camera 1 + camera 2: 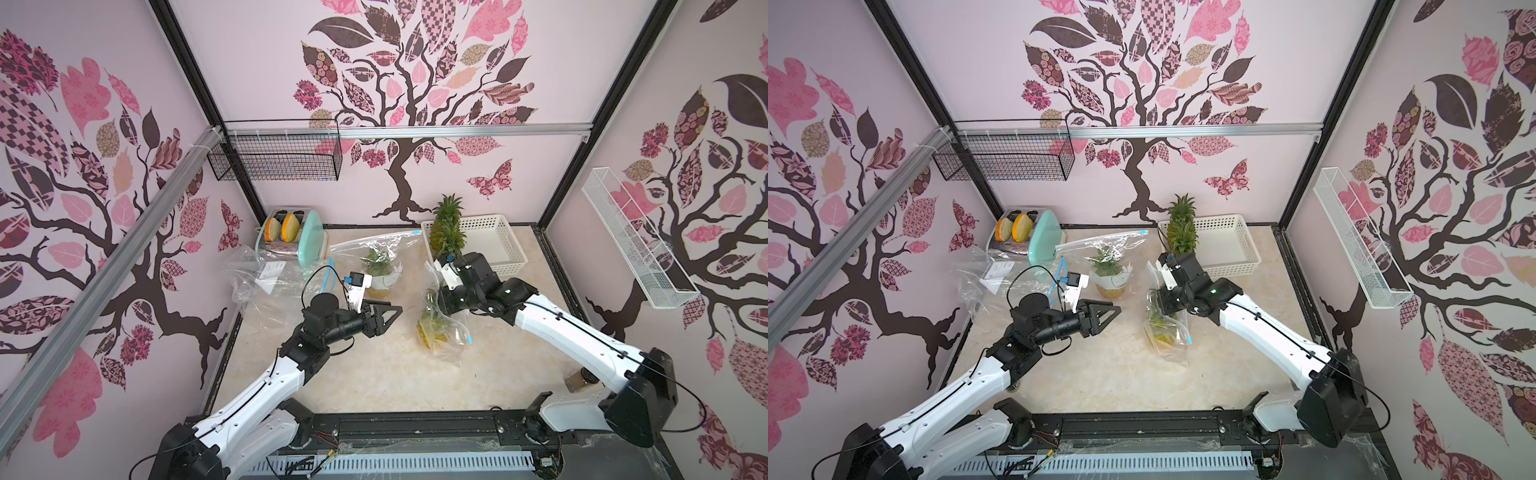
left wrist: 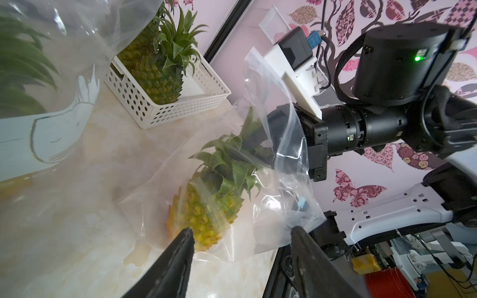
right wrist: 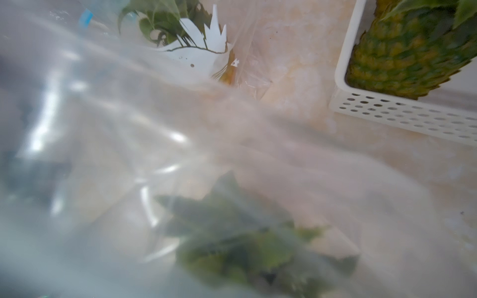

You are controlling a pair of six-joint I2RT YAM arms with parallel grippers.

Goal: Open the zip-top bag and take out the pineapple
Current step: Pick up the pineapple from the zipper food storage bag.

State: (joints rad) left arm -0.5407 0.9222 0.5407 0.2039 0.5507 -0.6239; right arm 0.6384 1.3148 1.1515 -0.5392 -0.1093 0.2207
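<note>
While the zip-top bag (image 3: 160,144) fogs right wrist view, left wrist shows pineapple (image 2: 201,216).

On the table (image 1: 353,374), the zip-top bag (image 1: 454,334) lies right of centre with the pineapple (image 1: 430,330) in it. The left gripper (image 1: 395,309) is left of it, apart; the right gripper (image 1: 436,301) reaches into its rear end. Behind centre lies a 2nd bag (image 1: 357,245) holding a 2nd pineapple (image 1: 378,272). A basket (image 1: 514,239) stands at the back right, a toaster (image 1: 309,241) at the back left with 2 slices (image 1: 280,230) in it.
</note>
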